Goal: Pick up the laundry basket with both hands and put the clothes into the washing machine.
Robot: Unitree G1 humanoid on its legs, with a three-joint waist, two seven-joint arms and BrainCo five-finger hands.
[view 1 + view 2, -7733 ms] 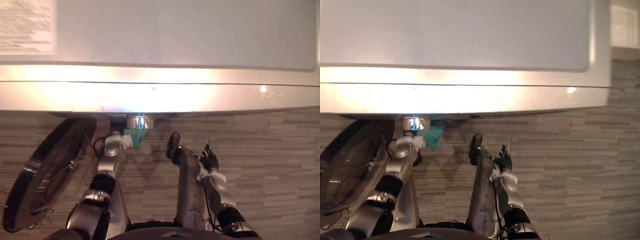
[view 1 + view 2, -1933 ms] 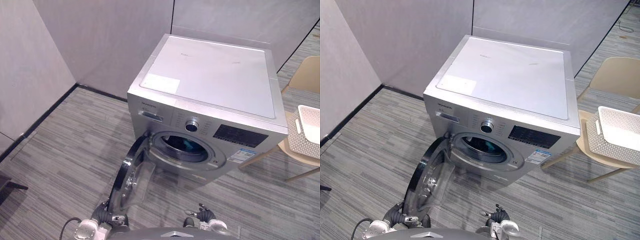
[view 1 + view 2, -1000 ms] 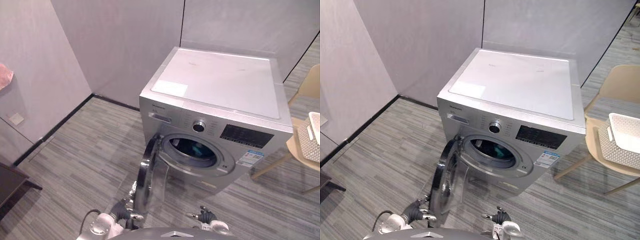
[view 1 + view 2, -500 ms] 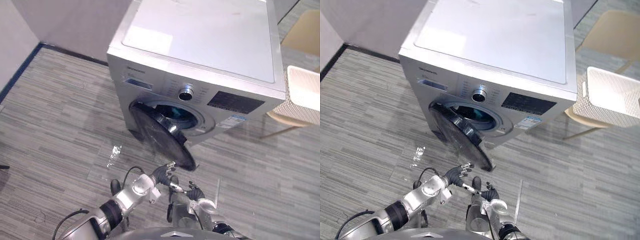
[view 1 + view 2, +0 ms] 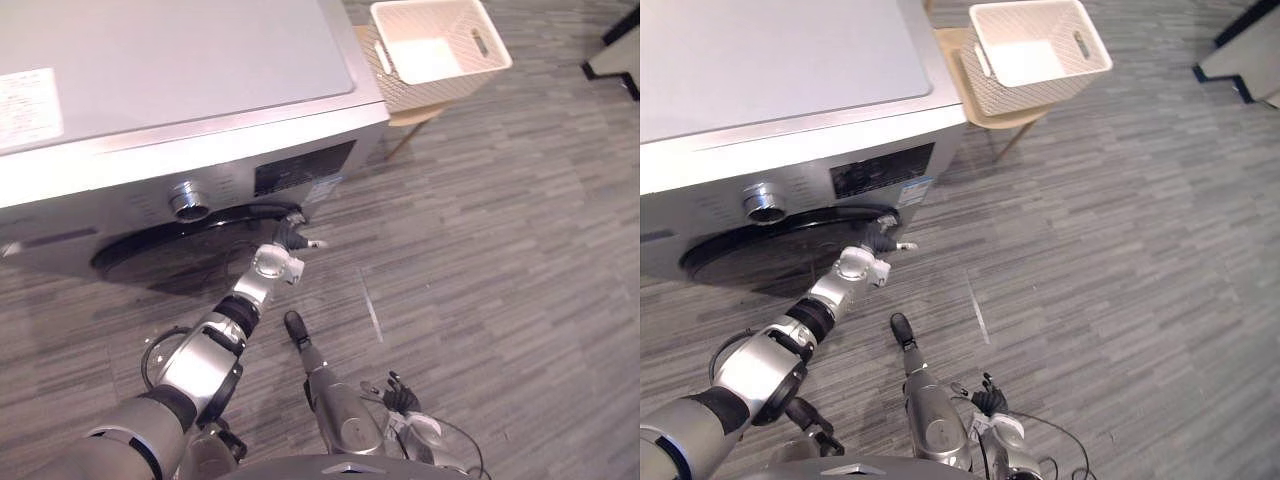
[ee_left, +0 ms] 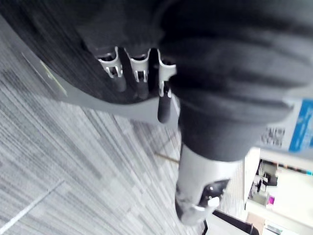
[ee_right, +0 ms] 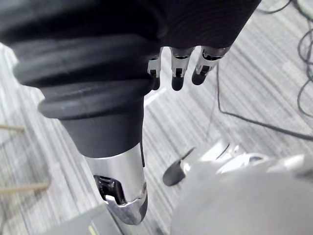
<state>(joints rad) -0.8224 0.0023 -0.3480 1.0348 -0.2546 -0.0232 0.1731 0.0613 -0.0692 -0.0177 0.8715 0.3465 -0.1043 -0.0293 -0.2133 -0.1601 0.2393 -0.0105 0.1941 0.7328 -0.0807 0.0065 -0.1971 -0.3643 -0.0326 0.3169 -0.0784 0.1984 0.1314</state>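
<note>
The silver washing machine [image 5: 170, 110] fills the upper left. Its dark round door [image 5: 180, 255] lies flat against the front. My left hand [image 5: 289, 235] reaches out to the door's right edge; in the left wrist view its fingers [image 6: 139, 78] are straight and rest on the dark door. The white laundry basket [image 5: 1040, 50] stands on a beige chair [image 5: 985, 108] to the right of the machine, with nothing showing inside it. My right hand [image 5: 398, 392] hangs low near the floor, and its fingers [image 7: 177, 73] are straight and hold nothing.
Grey striped floor [image 5: 500, 250] spreads to the right of the machine and in front of it. A dark piece of furniture [image 5: 615, 45] shows at the far upper right corner.
The camera has swung a lot. The door, half open half a second ago, now lies against the machine's front. My left arm has stretched out to its edge.
</note>
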